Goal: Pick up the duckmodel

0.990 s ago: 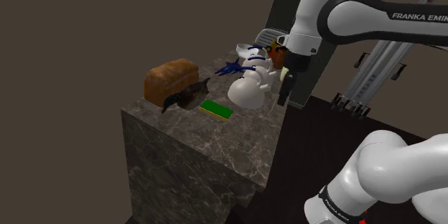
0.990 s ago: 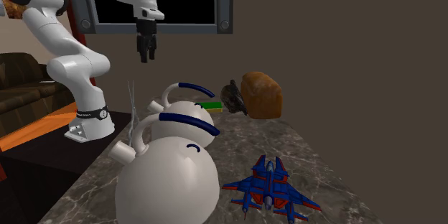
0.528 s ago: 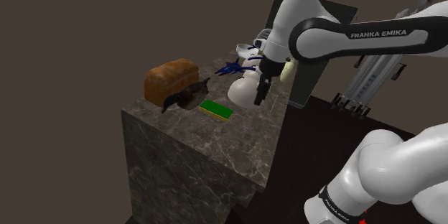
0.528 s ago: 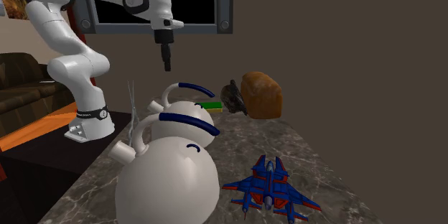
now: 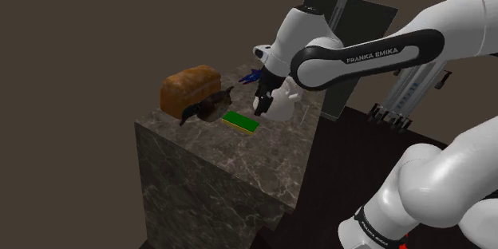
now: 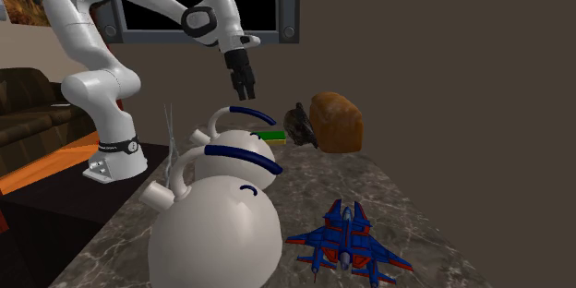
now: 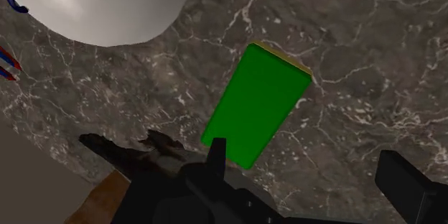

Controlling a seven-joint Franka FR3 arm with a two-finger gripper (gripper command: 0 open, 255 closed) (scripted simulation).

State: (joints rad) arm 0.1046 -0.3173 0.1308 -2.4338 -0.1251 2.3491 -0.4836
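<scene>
The duck model (image 5: 206, 108) is a small dark brown-black figure lying on the marble counter (image 5: 227, 164), tight against a brown loaf (image 5: 188, 88). In the second exterior view the duck model (image 6: 299, 124) lies in front of the loaf (image 6: 336, 120). My gripper (image 5: 259, 104) hangs above the counter between a white teapot (image 5: 279, 100) and the duck, roughly over a flat green block (image 5: 241, 122). From the wrist, the duck (image 7: 133, 154) lies beside the green block (image 7: 257, 104), off to one side of my open gripper (image 7: 309, 164), which holds nothing.
Three white teapots (image 6: 217, 226) with blue handles stand in a row along the counter, close to the gripper (image 6: 246, 86). A blue and red toy jet (image 6: 346, 240) lies at the far end. The counter edge drops off beside the duck.
The arm has swung from off the counter's side towards the shoulder view's left, over the teapots, and the gripper now hangs lower above the green block, closer to the duck.
</scene>
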